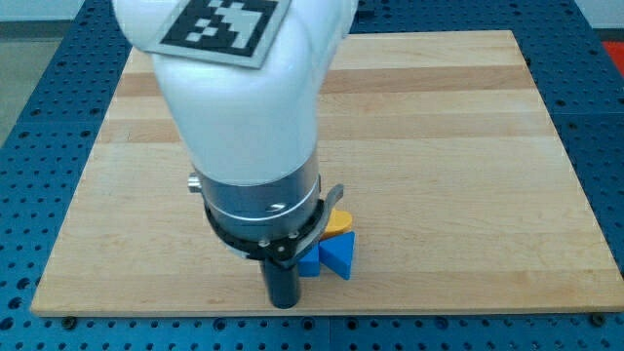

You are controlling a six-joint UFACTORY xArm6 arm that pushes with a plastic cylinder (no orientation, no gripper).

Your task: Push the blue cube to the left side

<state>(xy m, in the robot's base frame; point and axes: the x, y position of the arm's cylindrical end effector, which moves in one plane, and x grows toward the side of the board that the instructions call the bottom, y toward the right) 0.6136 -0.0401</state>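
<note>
The arm fills the middle of the camera view and hides much of the board. My tip (283,304) rests near the board's bottom edge, just to the bottom-left of the blue cube (309,263), of which only a sliver shows beside the rod. A blue triangular block (337,255) lies right of the cube, touching it. Part of a yellow heart block (338,222) shows above the triangle. The other yellow block is hidden behind the arm.
The wooden board (487,146) lies on a blue perforated table (604,117). The red and green blocks seen at the top left earlier are hidden behind the arm. The board's bottom edge (439,312) runs close under my tip.
</note>
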